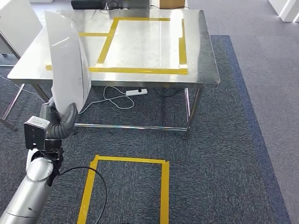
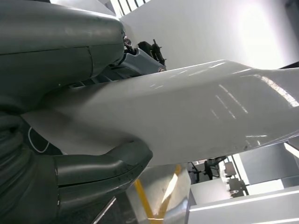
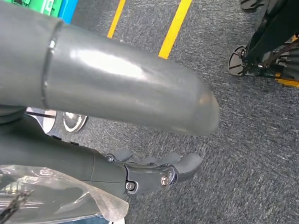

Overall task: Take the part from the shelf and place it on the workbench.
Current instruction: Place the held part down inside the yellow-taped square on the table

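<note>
Ahead, steel counter (image 1: 148,46) with a yellow tape rectangle (image 1: 141,44) marked on top; on the carpet below, a second taped square (image 1: 127,186). Held upright near the counter's left corner: white curved part (image 1: 67,65), long axis near vertical, narrow end down in the left hand (image 1: 61,122), thumb and fingers clamped around that end. Right hand (image 3: 159,172) hanging over the carpet, fingers loosely apart, holding nothing. Likely risks: smooth glossy shell slipping or pivoting in a low single-handed hold; tall top edge clipping the counter rim when lowered.
</note>
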`<action>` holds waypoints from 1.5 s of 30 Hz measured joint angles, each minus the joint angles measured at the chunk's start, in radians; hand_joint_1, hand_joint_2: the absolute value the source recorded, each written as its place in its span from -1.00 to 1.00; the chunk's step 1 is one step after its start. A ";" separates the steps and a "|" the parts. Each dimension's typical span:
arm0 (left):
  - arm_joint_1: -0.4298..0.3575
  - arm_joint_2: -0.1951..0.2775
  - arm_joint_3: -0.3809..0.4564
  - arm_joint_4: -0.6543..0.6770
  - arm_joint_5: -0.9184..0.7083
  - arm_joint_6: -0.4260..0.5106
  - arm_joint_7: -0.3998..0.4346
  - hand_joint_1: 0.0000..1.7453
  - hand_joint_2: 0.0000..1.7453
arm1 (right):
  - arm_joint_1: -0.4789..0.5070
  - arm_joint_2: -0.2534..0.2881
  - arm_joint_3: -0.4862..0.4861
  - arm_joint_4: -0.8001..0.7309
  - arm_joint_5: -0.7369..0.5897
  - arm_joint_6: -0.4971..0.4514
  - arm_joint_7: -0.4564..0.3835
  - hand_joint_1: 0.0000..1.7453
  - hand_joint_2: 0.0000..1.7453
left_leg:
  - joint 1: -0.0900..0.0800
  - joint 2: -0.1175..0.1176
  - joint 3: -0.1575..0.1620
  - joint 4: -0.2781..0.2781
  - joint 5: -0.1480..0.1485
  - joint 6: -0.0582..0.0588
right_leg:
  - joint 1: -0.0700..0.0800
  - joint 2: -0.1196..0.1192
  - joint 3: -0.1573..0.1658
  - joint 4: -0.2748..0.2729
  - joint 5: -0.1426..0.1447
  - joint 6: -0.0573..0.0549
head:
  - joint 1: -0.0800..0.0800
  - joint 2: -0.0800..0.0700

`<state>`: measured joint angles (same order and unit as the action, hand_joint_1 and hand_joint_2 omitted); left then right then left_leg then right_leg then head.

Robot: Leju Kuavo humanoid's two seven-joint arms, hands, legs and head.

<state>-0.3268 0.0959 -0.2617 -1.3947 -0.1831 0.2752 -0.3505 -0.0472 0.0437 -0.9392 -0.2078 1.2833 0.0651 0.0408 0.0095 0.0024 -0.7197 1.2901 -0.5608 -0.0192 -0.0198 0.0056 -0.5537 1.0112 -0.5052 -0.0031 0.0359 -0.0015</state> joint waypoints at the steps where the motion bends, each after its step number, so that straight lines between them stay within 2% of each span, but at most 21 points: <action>1: 0.001 0.000 0.000 0.000 0.000 0.000 0.000 1.00 1.00 | 0.000 0.000 0.000 0.000 0.000 0.001 0.000 -1.00 -1.00 | 0.000 0.000 0.018 -0.053 0.043 0.003 | 0.000 0.001 0.009 0.000 -0.006 0.002 | 0.000 0.000; 3: 0.000 0.002 0.000 0.000 0.000 -0.001 0.000 1.00 1.00 | 0.000 0.000 0.000 0.000 0.000 0.002 0.000 -1.00 -1.00 | -0.002 0.000 0.071 -0.183 0.111 0.013 | 0.002 0.004 0.024 -0.001 -0.021 0.011 | 0.000 0.000; 4: -0.002 0.002 0.000 0.000 0.000 -0.002 0.000 1.00 1.00 | -0.001 0.000 0.000 0.000 0.000 0.002 0.000 -1.00 -1.00 | -0.005 0.001 0.092 -0.228 0.120 0.018 | 0.002 0.005 0.028 -0.002 -0.027 0.016 | 0.000 0.000; 9: -0.005 0.004 0.000 -0.003 0.001 -0.009 0.002 1.00 1.00 | -0.003 0.000 0.000 0.000 0.000 0.002 0.002 -1.00 -1.00 | -0.005 -0.002 0.127 -0.276 0.096 0.047 | 0.002 0.000 0.027 0.022 -0.038 0.047 | 0.002 0.000; 11: -0.008 0.004 0.000 -0.003 0.001 -0.009 0.002 1.00 1.00 | -0.004 0.000 0.001 0.000 0.000 0.004 0.001 -1.00 -1.00 | -0.004 -0.002 0.142 -0.280 0.088 0.057 | 0.001 0.000 -0.032 0.122 -0.074 0.051 | 0.003 0.000; 13: -0.007 0.003 0.000 -0.003 0.001 -0.009 0.002 1.00 1.00 | -0.003 0.000 0.001 0.000 0.000 0.005 0.002 -1.00 -1.00 | -0.006 -0.003 0.152 -0.279 0.077 0.062 | 0.001 0.000 -0.122 0.248 -0.113 0.054 | 0.004 0.000; 14: -0.004 0.003 0.000 -0.003 0.001 -0.009 0.002 1.00 1.00 | -0.001 0.000 0.001 0.000 0.000 0.005 0.002 -1.00 -1.00 | -0.007 -0.003 0.160 -0.279 0.069 0.062 | 0.001 0.000 -0.155 0.280 -0.115 0.055 | 0.004 0.000; 16: -0.001 0.002 0.000 -0.003 0.001 -0.009 0.002 1.00 1.00 | 0.002 0.000 0.001 0.000 0.000 0.005 0.003 -1.00 -1.00 | -0.008 -0.005 0.185 -0.279 0.051 0.061 | 0.002 -0.001 -0.168 0.234 -0.063 0.054 | 0.004 0.000; 17: -0.001 0.002 0.000 -0.003 0.001 -0.009 0.002 1.00 1.00 | 0.003 0.000 0.001 0.000 0.000 0.005 0.003 -1.00 -1.00 | -0.008 -0.005 0.199 -0.279 0.040 0.058 | 0.002 -0.001 -0.151 0.166 -0.012 0.051 | 0.004 0.000; 19: -0.001 0.002 -0.001 -0.003 0.001 -0.009 0.002 1.00 1.00 | 0.004 0.000 0.001 0.000 0.000 0.005 0.003 -1.00 -1.00 | -0.009 -0.005 0.222 -0.279 0.019 0.050 | 0.007 -0.004 -0.116 0.053 0.053 0.040 | 0.002 0.000; 21: -0.002 0.002 -0.001 -0.003 0.001 -0.009 0.004 1.00 1.00 | 0.004 0.000 0.001 0.000 0.000 0.005 0.003 -1.00 -1.00 | -0.010 -0.005 0.230 -0.278 0.011 0.038 | 0.014 -0.006 -0.102 0.020 0.064 0.027 | 0.000 0.000; 24: -0.004 0.003 -0.001 -0.005 0.001 -0.009 0.004 1.00 1.00 | 0.004 0.000 0.001 0.000 0.001 0.005 0.003 -1.00 -1.00 | -0.009 -0.005 0.214 -0.236 0.023 0.022 | 0.009 -0.006 -0.078 0.004 0.065 0.010 | -0.003 0.000; 26: -0.006 0.004 -0.001 -0.006 0.001 -0.009 0.003 1.00 1.00 | 0.004 0.000 0.001 0.000 0.001 0.005 0.003 -1.00 -1.00 | -0.006 -0.005 0.152 -0.133 0.017 0.012 | 0.003 -0.006 -0.057 -0.007 0.058 0.003 | -0.008 0.000; 29: -0.001 0.005 -0.002 -0.006 0.001 -0.009 0.003 1.00 1.00 | 0.002 0.000 0.001 0.000 0.001 0.004 0.003 -1.00 -1.00 | 0.002 -0.005 0.045 0.001 -0.058 -0.001 | 0.001 -0.003 -0.030 -0.009 0.037 -0.001 | -0.012 0.000; 30: 0.000 0.006 -0.002 -0.006 0.001 -0.009 0.003 1.00 1.00 | 0.003 0.000 0.001 0.000 0.001 0.004 0.003 -1.00 -1.00 | 0.004 -0.005 0.030 -0.003 -0.063 -0.003 | 0.000 -0.001 -0.019 -0.009 0.030 0.000 | -0.012 0.000; 31: 0.001 0.006 -0.001 -0.006 0.001 -0.009 0.003 1.00 1.00 | 0.003 0.000 0.001 0.000 0.001 0.004 0.003 -1.00 -1.00 | 0.005 -0.005 0.030 -0.036 -0.041 -0.005 | -0.001 0.001 -0.008 -0.009 0.022 0.001 | -0.012 0.000; 33: 0.001 0.006 -0.001 -0.006 0.001 -0.009 0.003 1.00 1.00 | 0.004 0.000 0.001 0.000 0.001 0.004 0.003 -1.00 -1.00 | 0.008 -0.005 0.055 -0.159 0.065 -0.005 | -0.002 0.002 0.009 -0.007 0.006 0.009 | -0.012 0.000; 35: 0.001 0.006 -0.001 -0.006 0.001 -0.009 0.003 1.00 1.00 | 0.002 0.000 0.001 0.000 0.001 0.005 0.003 -1.00 -1.00 | 0.005 -0.004 0.072 -0.243 0.122 0.003 | -0.001 0.005 0.014 -0.004 -0.008 0.022 | -0.015 0.000; 40: -0.005 0.005 -0.001 -0.006 0.001 -0.009 0.004 1.00 1.00 | -0.001 0.000 0.001 0.000 0.001 0.005 0.002 -1.00 -1.00 | 0.007 -0.005 0.081 -0.259 0.129 0.039 | -0.001 0.004 0.000 0.027 -0.047 0.049 | -0.015 0.000; 43: -0.008 0.003 -0.001 -0.007 0.001 -0.011 0.003 1.00 1.00 | -0.003 0.001 0.002 0.000 0.001 0.006 0.002 -1.00 -1.00 | 0.002 -0.005 0.086 -0.260 0.122 0.052 | 0.000 0.002 -0.099 0.213 -0.130 0.054 | -0.012 0.000; 45: -0.007 0.002 -0.001 -0.007 0.001 -0.012 0.003 1.00 1.00 | -0.002 0.001 0.002 0.000 0.002 0.005 0.002 -1.00 -1.00 | -0.003 -0.006 0.088 -0.260 0.118 0.057 | 0.002 0.002 -0.151 0.284 -0.134 0.051 | -0.011 0.000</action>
<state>-0.3339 0.0979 -0.2631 -1.4013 -0.1821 0.2633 -0.3471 -0.0496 0.0443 -0.9373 -0.2075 1.2848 0.0702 0.0433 0.0061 -0.0032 -0.6313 1.0298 -0.4430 0.0374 -0.0180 0.0073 -0.7045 1.2956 -0.6392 0.0476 0.0245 -0.0015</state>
